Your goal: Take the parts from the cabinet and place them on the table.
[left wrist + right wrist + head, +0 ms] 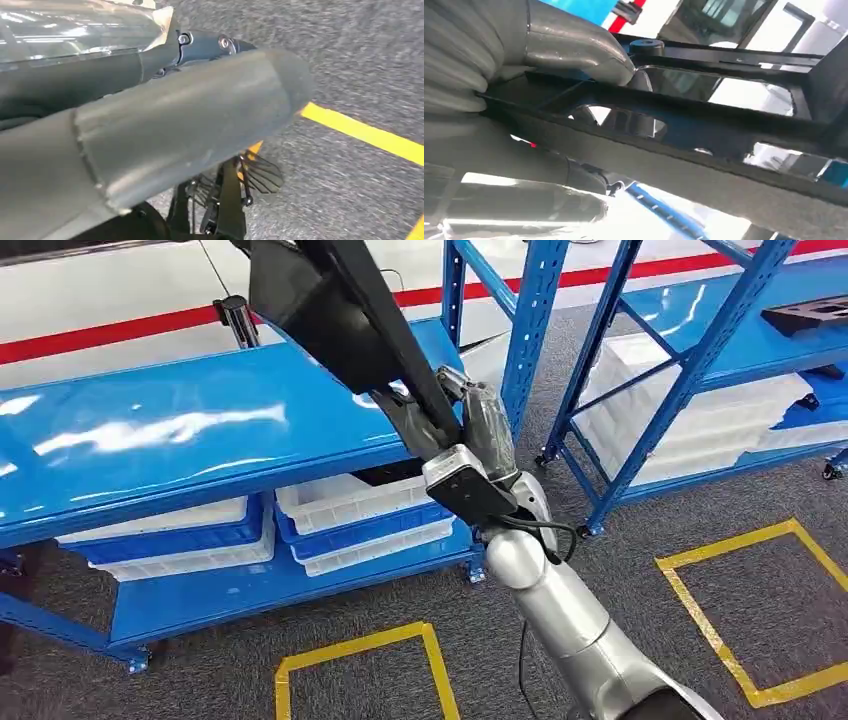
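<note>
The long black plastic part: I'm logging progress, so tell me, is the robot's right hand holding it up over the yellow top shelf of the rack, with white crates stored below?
One detail is off: the shelf is blue, not yellow. The head view shows the right hand holding the long black plastic part above the glossy blue shelf top, with white crates below.

the long part (330, 310) is matte black, held up by a grey right hand (478, 425) on a silver arm (570, 610). the shelving (180, 430) is glossy bright blue with pale glare streaks, and its lower level carries white bins (355, 502) stacked with blue ones. the floor (600, 570) is speckled grey carpet marked with yellow tape squares (740, 610), and a red stripe (110, 332) crosses the white ground beyond.
</note>
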Available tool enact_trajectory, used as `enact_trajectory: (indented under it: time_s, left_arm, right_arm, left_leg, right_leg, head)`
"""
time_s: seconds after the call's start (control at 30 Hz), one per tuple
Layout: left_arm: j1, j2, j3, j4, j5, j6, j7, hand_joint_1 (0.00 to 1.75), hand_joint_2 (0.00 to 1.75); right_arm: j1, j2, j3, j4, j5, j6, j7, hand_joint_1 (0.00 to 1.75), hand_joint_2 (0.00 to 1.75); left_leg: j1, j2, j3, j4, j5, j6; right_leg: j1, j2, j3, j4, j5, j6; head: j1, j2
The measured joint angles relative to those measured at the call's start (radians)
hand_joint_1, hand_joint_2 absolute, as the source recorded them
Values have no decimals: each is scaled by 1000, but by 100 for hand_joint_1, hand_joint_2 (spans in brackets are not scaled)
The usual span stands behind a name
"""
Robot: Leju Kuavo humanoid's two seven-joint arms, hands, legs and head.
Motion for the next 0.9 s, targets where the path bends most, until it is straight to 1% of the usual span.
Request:
enact_trajectory:
  time_s: [0.03,0.07,0.1,0.13,0.17,0.2,0.23,0.27,0.3,0.33,0.37,0.4,0.43,0.47,0.5,0.53,0.57,0.6,0.63,0.67,0.7,0.73,0.77,0.8,0.83,0.87,0.9]
  left_arm:
    - [0,0,0,0,-1,0,0,0,0]
    - [0,1,0,0,-3,0,0,0,0]
    - [0,1,0,0,-9,-3,0,0,0]
    - [0,2,0,0,-13,-6,0,0,0]
    - [0,3,-1,0,-21,-6,0,0,0]
    - [0,3,-1,0,-24,-8,0,0,0]
    - [-1,4,-2,0,-29,-8,0,0,0]
    - [-2,4,-2,0,-29,-10,0,0,0]
    - [-3,5,-2,0,-29,-14,-2,0,0]
    - [-3,5,-2,0,-29,-16,-3,0,0]
    - [-4,5,-2,0,-29,-16,-5,0,0]
    - [-4,5,-1,0,-28,-16,-6,0,0]
    - [-5,2,-1,0,-27,-17,-6,0,0]
    - [-8,2,-1,0,-28,-17,-7,0,0]
    - [-9,2,-1,0,-28,-17,-8,0,0]
    - [-9,3,-1,0,-28,-17,-8,0,0]
    - [-9,3,-1,0,-28,-17,-8,0,0]
    - [-9,3,-1,0,-28,-17,-9,0,0]
    - [-9,3,-1,0,-28,-17,-8,0,0]
    - [-9,2,-1,0,-28,-18,-8,0,0]
    - [-9,2,-1,0,-28,-16,-9,0,0]
    - [-10,1,-1,0,-26,-14,-9,0,0]
    - [-12,1,0,0,-21,-14,-11,0,0]
    - [-12,1,2,0,-17,-14,-14,0,0]
    - [-12,1,4,0,-16,-14,-18,0,0]
    - [-12,2,8,0,-11,-8,-20,0,0]
    - [-11,2,13,0,-5,-3,-19,0,0]
  right_arm:
    - [9,0,-4,-3,0,-2,-1,175,175]
    - [19,0,-7,-5,1,-6,-3,175,175]
    - [31,-1,-12,-8,5,-10,-5,175,175]
    - [50,-3,-19,-18,15,-18,-8,175,175]
    - [74,-5,-27,-34,26,-27,-10,175,175]
    - [96,-8,-37,-52,37,-33,-12,175,175]
    - [116,-10,-44,-68,44,-38,-14,175,175]
    - [135,-13,-52,-92,51,-42,-15,175,175]
    - [147,-16,-59,-107,54,-44,-16,175,175]
    - [157,-18,-64,-125,57,-43,-17,175,175]
    - [166,-19,-66,-134,60,-43,-17,175,175]
    - [177,-21,-70,-151,63,-42,-17,175,175]
    - [183,-26,-74,-161,65,-42,-18,175,175]
    - [187,-28,-78,-171,68,-39,-18,175,175]
    - [188,-29,-82,-181,68,-39,-17,175,175]
    - [191,-32,-86,-189,68,-39,-18,175,175]
    - [195,-34,-89,-194,68,-39,-18,175,175]
    - [199,-37,-92,-198,68,-39,-17,175,175]
    - [203,-38,-93,-200,68,-39,-17,175,175]
    - [205,-39,-93,-202,68,-39,-17,175,175]
    - [205,-39,-93,-205,68,-36,-18,175,175]
    - [204,-39,-93,-210,68,-32,-18,175,175]
    - [204,-39,-94,-217,69,-26,-21,175,175]
    - [202,-39,-94,-223,71,-21,-24,175,175]
    - [202,-39,-94,-225,71,-16,-28,175,175]
    - [202,-39,-94,-224,69,-9,-31,175,175]
    - [202,-39,-94,-224,68,-3,-32,175,175]
  left_leg:
    - [2,0,-17,72,-52,-6]
    - [3,0,-30,144,-82,-12]
    - [6,0,-31,186,-78,-16]
    - [10,0,-13,192,-48,-18]
    - [13,1,28,153,-8,-20]
    - [16,1,82,86,21,-18]
    - [18,-2,146,1,26,-16]
    - [14,-8,207,-88,-7,-11]
    - [11,-10,223,-123,-15,-2]
    - [6,-9,216,-123,-15,2]
    - [2,-9,211,-122,-13,8]
    - [-1,-7,204,-127,-1,23]
    - [9,3,196,-141,17,39]
    - [4,2,186,-146,32,50]
    - [3,6,172,-145,45,60]
    - [0,7,156,-145,58,62]
    - [-2,8,139,-144,71,63]
    - [-2,8,123,-143,83,63]
    - [-3,9,106,-142,96,61]
    - [-3,10,92,-141,107,58]
    - [-3,10,74,-137,119,55]
    - [-3,9,59,-132,129,50]
    - [-5,8,50,-125,136,45]
    - [-11,7,38,-114,142,40]
    - [-12,7,35,-116,157,34]
    - [-9,7,31,-118,167,29]
    - [-9,6,28,-120,177,20]
  right_leg:
    - [1,0,-14,1,12,-1]
    - [1,0,-30,3,24,1]
    - [1,0,-44,5,34,3]
    - [1,0,-58,6,42,8]
    - [0,-1,-71,9,50,14]
    - [-1,-1,-81,12,56,17]
    - [-1,-1,-88,17,61,24]
    - [3,-1,-96,20,66,32]
    - [5,-3,-97,21,74,38]
    - [4,-3,-101,18,85,47]
    - [1,-3,-104,17,92,55]
    - [2,-2,-106,11,102,64]
    - [4,-3,-117,24,92,66]
    - [4,1,-138,52,46,56]
    - [4,2,-160,105,-8,43]
    - [4,3,-180,189,-65,35]
    - [2,4,-199,270,-100,36]
    - [2,4,-205,326,-107,45]
    - [2,4,-191,339,-90,59]
    - [2,4,-161,315,-63,71]
    - [2,4,-108,248,-31,83]
    - [2,4,-46,167,-19,84]
    - [0,4,24,76,-35,75]
    - [11,5,80,-17,-56,69]
    - [12,9,63,-12,-59,61]
    - [14,9,52,-6,-56,57]
    - [19,9,43,-1,-50,48]
  head:
    - [1,0]
    - [0,0]
    - [0,0]
    - [0,0]
    - [0,0]
    - [0,0]
    - [0,0]
    - [-1,0]
    - [2,0]
    - [2,0]
    - [2,0]
    - [3,0]
    - [3,0]
    - [3,0]
    - [7,0]
    - [8,0]
    - [8,0]
    - [8,0]
    - [8,0]
    - [7,0]
    - [8,0]
    - [8,0]
    - [7,0]
    - [9,0]
    - [3,0]
    - [6,0]
    - [5,0]
